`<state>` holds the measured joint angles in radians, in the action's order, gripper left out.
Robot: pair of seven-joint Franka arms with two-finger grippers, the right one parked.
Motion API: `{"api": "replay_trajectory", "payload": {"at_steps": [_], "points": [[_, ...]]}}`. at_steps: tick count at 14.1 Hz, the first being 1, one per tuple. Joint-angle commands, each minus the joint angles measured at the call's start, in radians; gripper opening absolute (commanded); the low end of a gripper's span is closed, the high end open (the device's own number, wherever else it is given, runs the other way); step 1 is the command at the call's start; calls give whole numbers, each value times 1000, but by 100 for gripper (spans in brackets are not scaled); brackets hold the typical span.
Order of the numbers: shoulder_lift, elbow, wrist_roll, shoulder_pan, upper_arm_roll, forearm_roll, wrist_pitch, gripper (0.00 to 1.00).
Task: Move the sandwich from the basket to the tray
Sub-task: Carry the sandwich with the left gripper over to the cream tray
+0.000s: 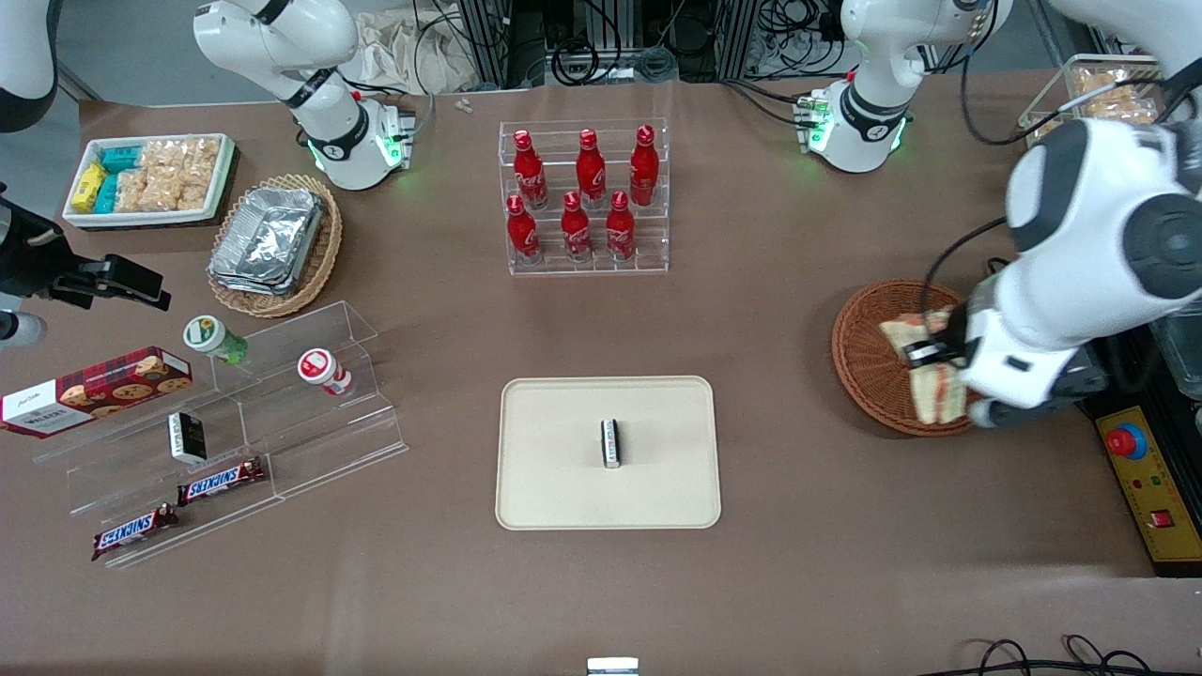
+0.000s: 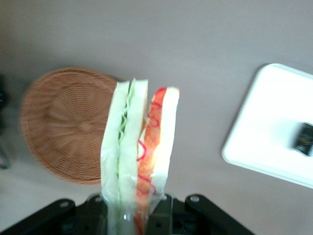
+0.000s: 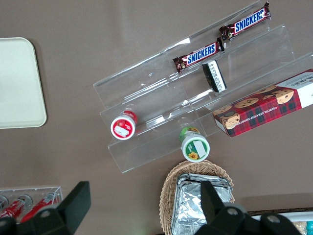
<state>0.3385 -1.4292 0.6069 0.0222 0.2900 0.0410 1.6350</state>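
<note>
The sandwich [image 1: 939, 394] [image 2: 139, 147], a wrapped wedge of white bread with green and orange-red filling, is held in my left gripper [image 1: 930, 355] [image 2: 131, 215], which is shut on it. It hangs above the round reddish-brown wicker basket [image 1: 853, 343] [image 2: 63, 122], over the part toward the working arm's end of the table. In the left wrist view the basket's woven bottom is bare where it shows. The beige tray [image 1: 563, 413] [image 2: 264, 132] lies flat at the table's middle, nearer to the front camera than the basket.
A small black packet [image 1: 610, 443] [image 2: 305, 139] lies on the tray. A clear rack of red bottles [image 1: 587, 197] stands farther back. Toward the parked arm's end are clear tiered shelves with snacks [image 1: 235, 422], a foil-container basket [image 1: 277, 242] and a white snack bin [image 1: 150, 178]. A control box [image 1: 1150, 488] sits beside the basket.
</note>
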Motion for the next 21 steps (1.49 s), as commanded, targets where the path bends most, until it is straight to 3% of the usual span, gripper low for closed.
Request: {"api": "replay_trajectory", "payload": {"at_steps": [1,3,5,6,13,21], "points": [[177,134,82,50,73,13,12,0],[241,142,83,125,66,25,139,0],[306,144,85,163,67,120,212,0],[335,144,80,185,67,134,248,0],[517,187,80,231,66,165,394,0],[557,185,76,249,64,186,431,0]]}}
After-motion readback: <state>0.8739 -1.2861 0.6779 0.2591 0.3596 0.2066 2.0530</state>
